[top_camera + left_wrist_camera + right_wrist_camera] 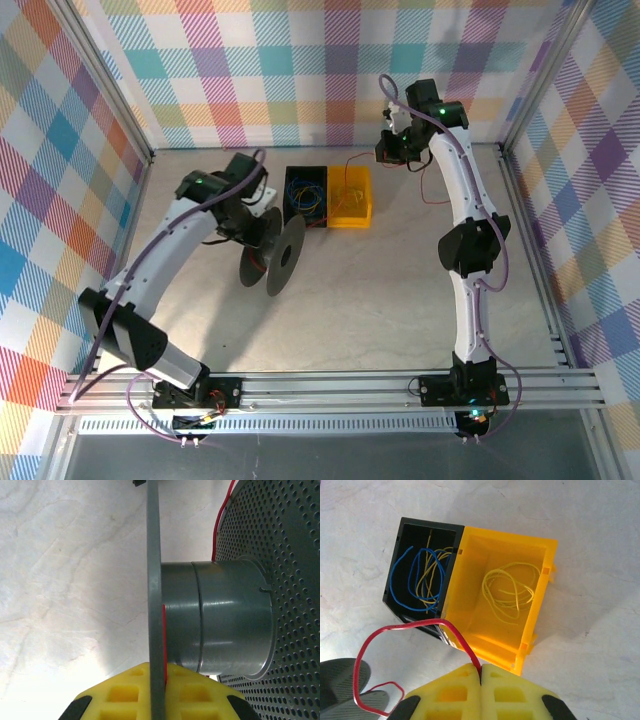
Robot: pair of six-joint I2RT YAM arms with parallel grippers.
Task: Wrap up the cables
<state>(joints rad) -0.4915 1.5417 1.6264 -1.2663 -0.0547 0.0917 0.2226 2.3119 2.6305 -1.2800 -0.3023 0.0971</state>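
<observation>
A red cable (395, 626) runs in a loop from the lower left up to my right gripper (481, 670), which is shut on it partway along. The gripper hangs high by the back right corner of the yellow bin (540, 605). My left gripper (158, 674) is shut on the thin grey flange (154, 580) of the black spool (285, 255), and a red strand of the cable (163, 630) is pinched against that flange. The spool's hub (220, 620) and its perforated far flange (285, 580) lie to the right of the fingers. In the top view the right gripper (393, 150) is at the back, right of the bins.
A black bin (397, 565) with blue and yellow wires stands against the yellow bin, which has yellow wires (512, 592) in it. Both bins (328, 196) sit at the back middle of the table. The spool's flanges (342, 680) show at the lower left of the right wrist view.
</observation>
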